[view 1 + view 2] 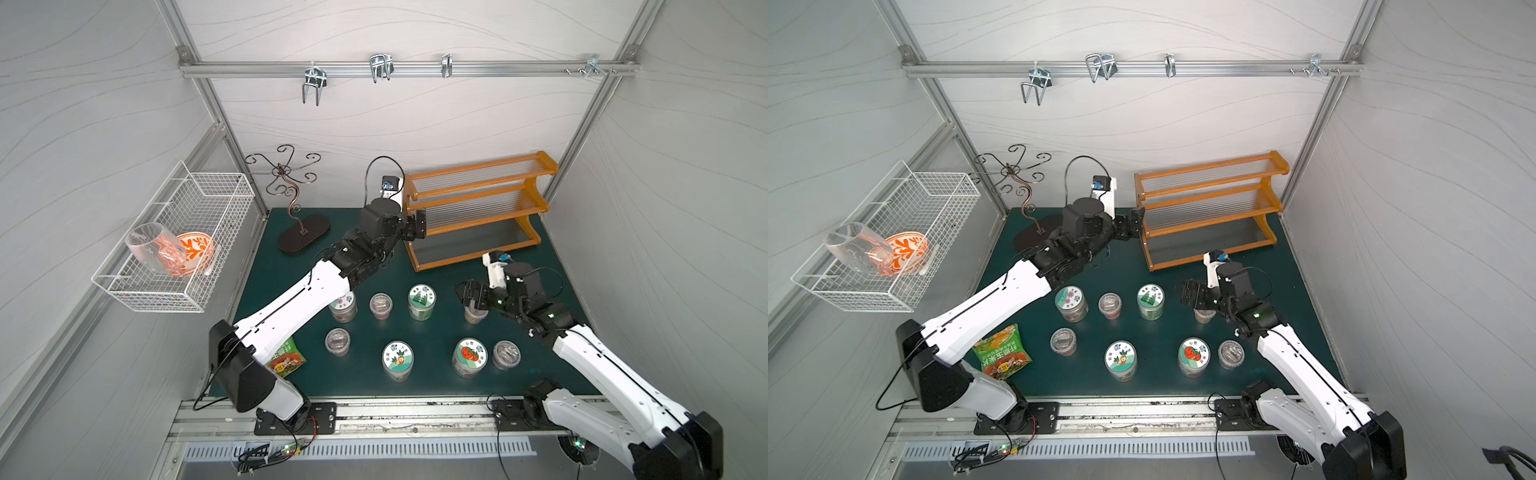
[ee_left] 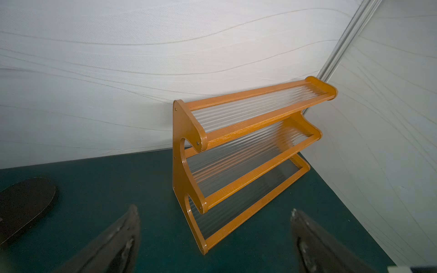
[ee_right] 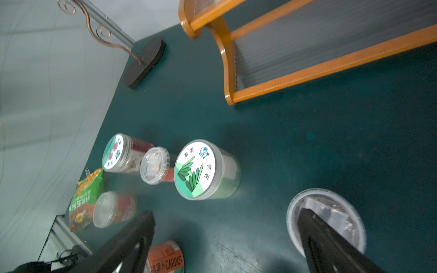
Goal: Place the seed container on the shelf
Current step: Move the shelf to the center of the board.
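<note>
**Arms, shelf and jars on the green mat**

Arms: left gripper (image 1: 417, 227) has jaws spread wide and empty, just beside the left end of the shelf (image 1: 478, 208). The right gripper (image 1: 467, 293) is likewise wide and empty, above a small clear-lidded seed container (image 1: 474, 316); whether they touch cannot be told.
Mat (image 1: 374, 386): dark green.
Shelf: three orange-brown tiers with ribbed clear panels, back right.
Wire basket (image 1: 216, 195): white, on the left wall.
Jars (image 1: 422, 301): seven more, in two rows. The seed container ends the back row, on the mat near the lowest tier.

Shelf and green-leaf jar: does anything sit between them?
No, only bare green mat separates the shelf and green-leaf jar, seen in the right wrist view.
</note>
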Available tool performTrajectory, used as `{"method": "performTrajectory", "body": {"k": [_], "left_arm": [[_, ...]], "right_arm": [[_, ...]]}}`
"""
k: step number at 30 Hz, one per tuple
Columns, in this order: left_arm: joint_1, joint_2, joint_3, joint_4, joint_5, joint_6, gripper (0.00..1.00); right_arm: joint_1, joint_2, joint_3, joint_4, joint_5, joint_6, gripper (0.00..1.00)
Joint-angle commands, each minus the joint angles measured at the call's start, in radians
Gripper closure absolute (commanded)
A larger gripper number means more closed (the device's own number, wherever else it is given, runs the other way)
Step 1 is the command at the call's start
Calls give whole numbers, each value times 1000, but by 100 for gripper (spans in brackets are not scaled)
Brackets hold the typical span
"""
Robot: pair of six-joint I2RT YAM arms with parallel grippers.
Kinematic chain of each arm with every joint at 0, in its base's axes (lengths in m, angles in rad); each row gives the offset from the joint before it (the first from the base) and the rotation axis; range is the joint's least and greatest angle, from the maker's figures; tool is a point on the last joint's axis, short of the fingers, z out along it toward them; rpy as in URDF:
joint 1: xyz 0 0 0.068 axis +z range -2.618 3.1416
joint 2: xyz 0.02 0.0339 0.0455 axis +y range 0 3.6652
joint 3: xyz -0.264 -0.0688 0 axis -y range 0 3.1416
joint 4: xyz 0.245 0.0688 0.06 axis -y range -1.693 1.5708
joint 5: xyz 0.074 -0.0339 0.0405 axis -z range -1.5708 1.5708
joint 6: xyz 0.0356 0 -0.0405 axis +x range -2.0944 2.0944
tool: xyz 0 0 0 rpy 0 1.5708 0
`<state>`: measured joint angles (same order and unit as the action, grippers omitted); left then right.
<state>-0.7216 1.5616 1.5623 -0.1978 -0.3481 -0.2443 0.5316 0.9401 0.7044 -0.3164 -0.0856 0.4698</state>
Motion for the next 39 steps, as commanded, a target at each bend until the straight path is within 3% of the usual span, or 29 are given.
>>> {"method": "performTrajectory", "body": {"k": [1, 9, 16, 27, 31, 34, 39], "left_arm": [[-1, 94, 120, -19, -58, -9, 0], [16, 357, 402, 57, -199, 40, 0], [49, 543, 603, 38, -245, 37, 5], [65, 615, 636, 64, -279, 30, 23], [66, 611, 622, 67, -292, 28, 32], [69, 596, 600, 77, -290, 26, 46], [82, 560, 549, 96, -275, 21, 57]], "right_arm": [[87, 12, -30, 43, 104, 30, 1], [299, 2, -86, 114, 315, 30, 1], [338, -104, -155, 144, 380, 33, 2], [339, -245, -242, 166, 412, 57, 3], [338, -233, -237, 165, 413, 60, 3], [338, -226, -234, 165, 412, 62, 2], [339, -227, -234, 161, 417, 66, 3]]}}
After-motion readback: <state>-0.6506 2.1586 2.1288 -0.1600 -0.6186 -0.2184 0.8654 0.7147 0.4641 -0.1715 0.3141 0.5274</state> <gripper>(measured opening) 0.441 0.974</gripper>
